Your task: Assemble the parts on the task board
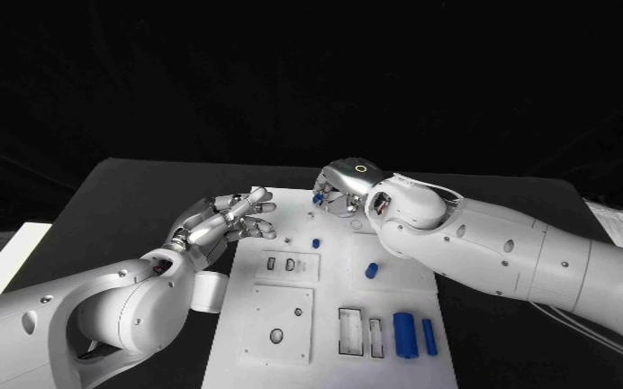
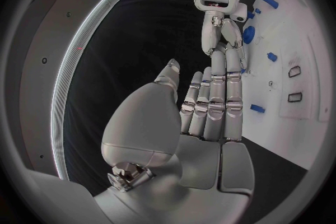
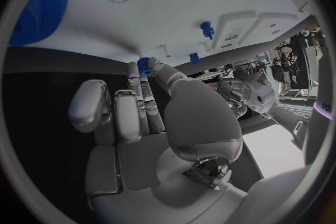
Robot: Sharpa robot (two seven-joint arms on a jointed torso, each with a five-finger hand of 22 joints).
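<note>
right hand fingers pinch a blue gear.

Robotics laboratory test bench. Evidence — black-draped table, dark backdrop, white task board with machined recesses.

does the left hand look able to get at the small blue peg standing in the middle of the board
Probably yes. The left hand is open at the task board's left edge, and the small blue peg stands close by with bare board between them. The right hand, pinching a small blue gear, sits farther back.
</note>
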